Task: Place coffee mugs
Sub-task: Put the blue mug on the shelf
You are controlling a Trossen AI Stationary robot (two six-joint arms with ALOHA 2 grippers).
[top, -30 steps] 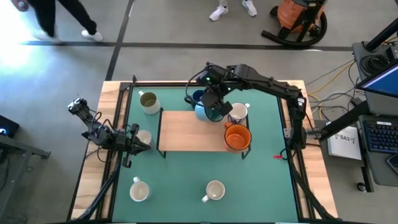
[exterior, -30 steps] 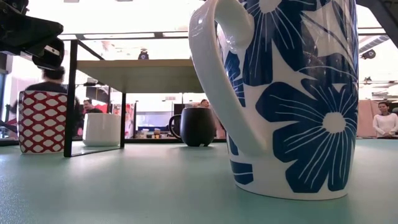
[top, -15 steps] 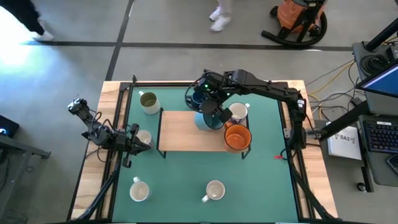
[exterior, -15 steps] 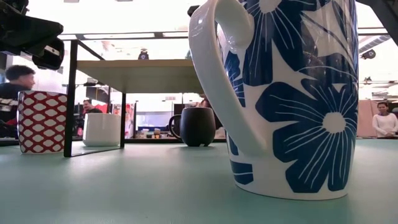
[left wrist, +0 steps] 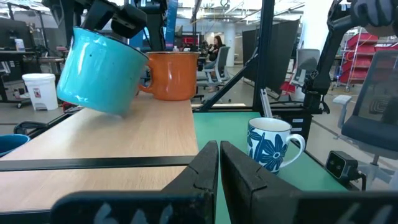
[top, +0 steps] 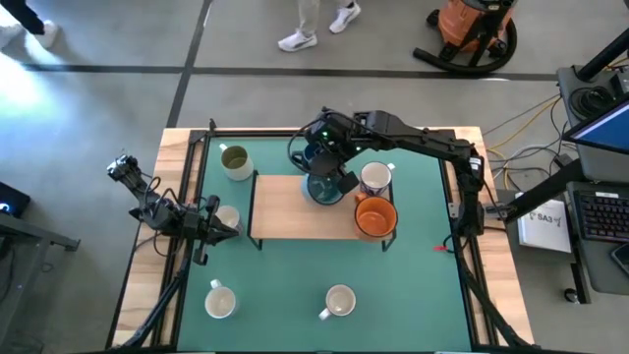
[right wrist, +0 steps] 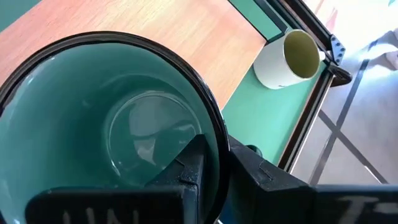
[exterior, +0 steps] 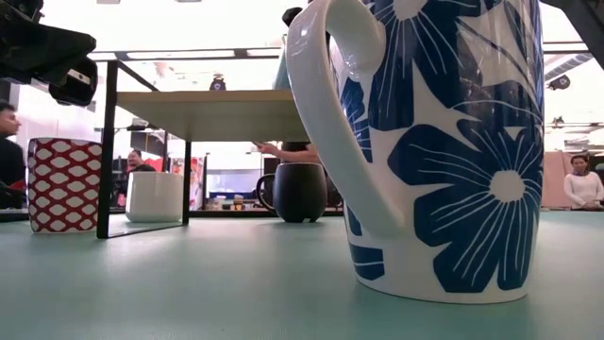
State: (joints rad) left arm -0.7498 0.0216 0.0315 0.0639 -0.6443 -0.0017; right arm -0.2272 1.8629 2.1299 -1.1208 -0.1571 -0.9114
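My right gripper (top: 332,175) is shut on the larger teal mug (top: 323,187) over the wooden shelf (top: 285,211). In the left wrist view the teal mug (left wrist: 102,71) is tilted just above the shelf top. An orange mug (top: 374,216) and a white mug (top: 375,178) stand on the shelf's right end. A navy mug (top: 313,153) sits on the mat behind the shelf. My left gripper (top: 212,220) is shut and waits at the table's left edge beside a red-and-white patterned mug (top: 228,216). My right gripper holds the teal mug by its rim (right wrist: 216,127), with one finger (right wrist: 186,171) inside the mug and the other outside its wall. The fingers slant down from the far right. The mug hangs tilted; whether its lower edge (left wrist: 115,112) touches the shelf cannot be told.
An olive-lined cream mug (top: 235,161) stands at the far left of the green mat. A white mug (top: 218,300) and a blue-flowered mug (top: 339,301) stand near the front edge. A black frame rail (top: 192,197) runs along the mat's left side. People walk beyond the table.
My right gripper has turned a little and carried the teal mug slightly toward the table's left over the shelf. The mug's edge now shows above the shelf in the low view. People have walked past behind the table.
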